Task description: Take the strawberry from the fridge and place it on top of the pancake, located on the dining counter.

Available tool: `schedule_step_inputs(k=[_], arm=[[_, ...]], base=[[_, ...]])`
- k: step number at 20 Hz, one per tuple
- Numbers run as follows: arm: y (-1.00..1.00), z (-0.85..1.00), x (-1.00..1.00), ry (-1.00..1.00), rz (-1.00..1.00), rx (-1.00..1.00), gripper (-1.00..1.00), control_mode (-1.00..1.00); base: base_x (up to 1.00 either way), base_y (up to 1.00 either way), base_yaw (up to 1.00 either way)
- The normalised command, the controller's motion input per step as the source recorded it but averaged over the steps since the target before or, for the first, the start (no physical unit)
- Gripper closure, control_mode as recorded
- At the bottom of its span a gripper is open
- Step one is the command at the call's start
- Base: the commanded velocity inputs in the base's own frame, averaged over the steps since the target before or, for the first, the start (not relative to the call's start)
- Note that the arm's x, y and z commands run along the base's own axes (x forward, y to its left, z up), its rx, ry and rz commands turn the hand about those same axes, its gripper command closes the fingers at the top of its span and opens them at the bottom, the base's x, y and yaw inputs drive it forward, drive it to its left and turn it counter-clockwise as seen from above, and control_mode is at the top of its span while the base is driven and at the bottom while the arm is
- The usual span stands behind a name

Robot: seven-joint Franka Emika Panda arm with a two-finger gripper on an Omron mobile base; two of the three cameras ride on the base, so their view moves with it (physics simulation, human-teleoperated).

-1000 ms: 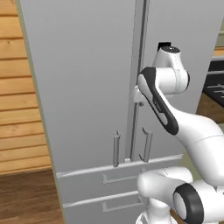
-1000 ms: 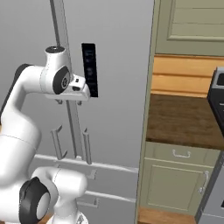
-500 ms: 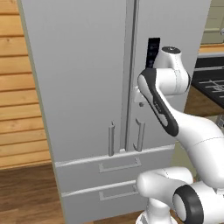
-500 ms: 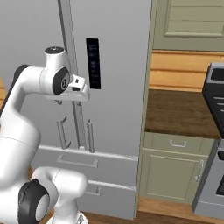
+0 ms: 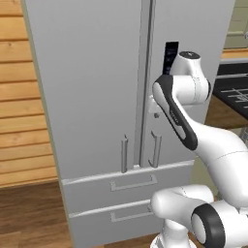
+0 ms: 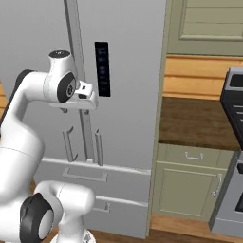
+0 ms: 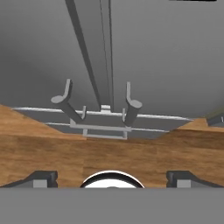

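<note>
The fridge stands right in front of me, tall and light grey, both doors shut, with a dark panel on the right door. Its two vertical bar handles flank the centre seam above two drawers. My gripper hangs close to the door seam, pointing down along the doors. In the hand view the gripper is open, fingertips wide apart with nothing between them, and the handles lie ahead. The strawberry, the pancake and the dining counter are out of view.
A wood-panel wall borders the fridge on the left. To the right are a brown-topped counter over a pale cabinet and a dark stove. Wooden floor lies below.
The whole picture has shifted as the base drove: more of the stove has come into view on the right. The arm holds the same pose before the doors, jaws still open.
</note>
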Motion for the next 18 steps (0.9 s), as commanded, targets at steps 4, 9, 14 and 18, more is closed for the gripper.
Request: schedule_step_inputs(k=[4,9,14,18], arm=[[0.00,0.00,0.00,0.00,0.00,0.00,-1.00,1.00],[0.00,0.00,0.00,0.00,0.00,0.00,-1.00,1.00],[-0.01,-0.20,0.05,-0.01,0.00,0.00,-1.00,-1.00],[-0.30,-0.40,0.54,0.00,0.02,0.00,-1.00,-1.00]], base=[[0.00,0.39,0.00],[-0.02,0.26,0.00],[-0.01,0.04,0.00],[0.00,0.00,0.00]])
